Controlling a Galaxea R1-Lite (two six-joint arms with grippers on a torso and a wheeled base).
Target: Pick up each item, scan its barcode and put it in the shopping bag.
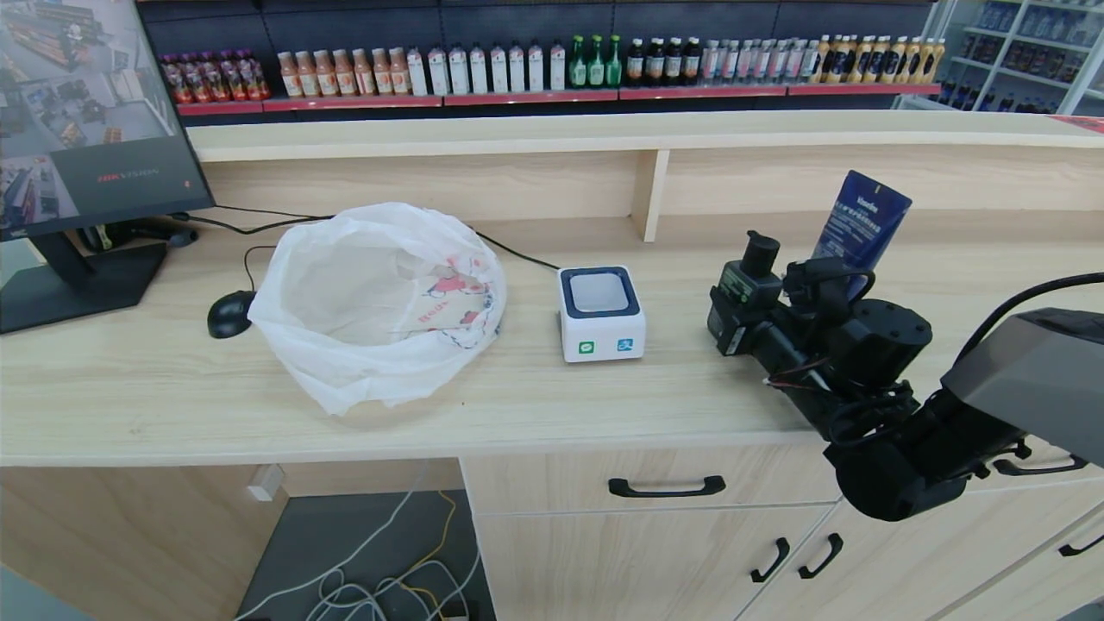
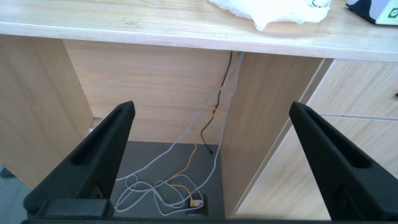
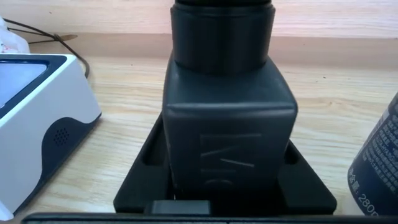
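Wooden desk, shop shelves behind. My right jaws clamp a dark bottle; left jaws gape empty. Risk: barcode may face away from scanner, no read.

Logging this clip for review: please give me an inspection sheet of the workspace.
Surface: pale wooden counter.
Job's things: white plastic shopping bag open on the counter; white box scanner with dark blue top beside it; black square bottle with round cap held standing on the counter; blue upright tube behind the arm.
Clutter: black mouse; black monitor.
Grippers: right gripper fingers closed on the bottle; left gripper open, below counter height.
Cables: black leads on the counter; white and yellow wires on the floor.
Surroundings: shelf of drink bottles.
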